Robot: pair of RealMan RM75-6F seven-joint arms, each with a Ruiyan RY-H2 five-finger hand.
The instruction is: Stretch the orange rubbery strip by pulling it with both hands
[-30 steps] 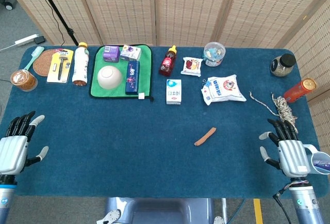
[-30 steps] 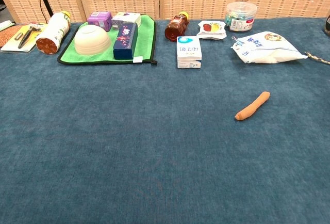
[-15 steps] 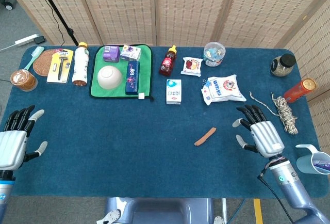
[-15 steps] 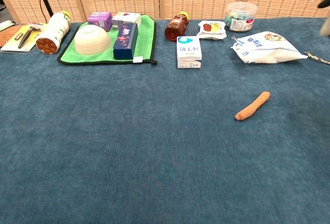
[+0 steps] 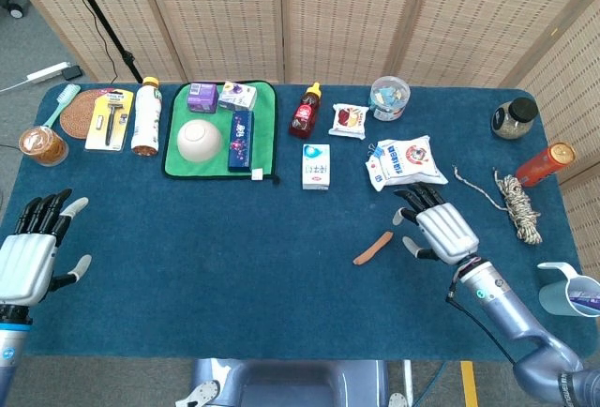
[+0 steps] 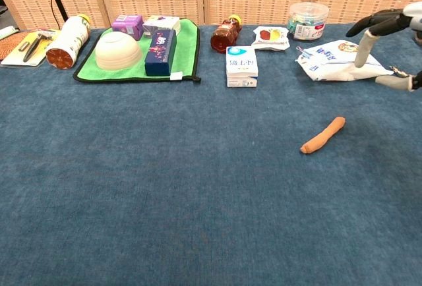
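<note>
The orange rubbery strip [image 5: 373,248] [image 6: 323,135] lies slantwise on the blue table, right of centre. My right hand [image 5: 436,227] [image 6: 389,39] hovers just to the strip's right, fingers spread, holding nothing and not touching it. My left hand [image 5: 33,249] stays at the table's left edge, fingers apart and empty, seen only in the head view.
A white snack bag [image 5: 406,161] lies just behind my right hand. A coiled rope [image 5: 518,206] and a cup [image 5: 577,292] are at the right edge. A white box [image 5: 316,165], a sauce bottle [image 5: 305,111] and a green mat [image 5: 182,164] with a bowl [image 5: 201,140] stand further back.
My right hand has swung leftward from the table's right edge to just beside the strip and now enters the chest view. The left hand shifted only slightly. The strip has not moved.
</note>
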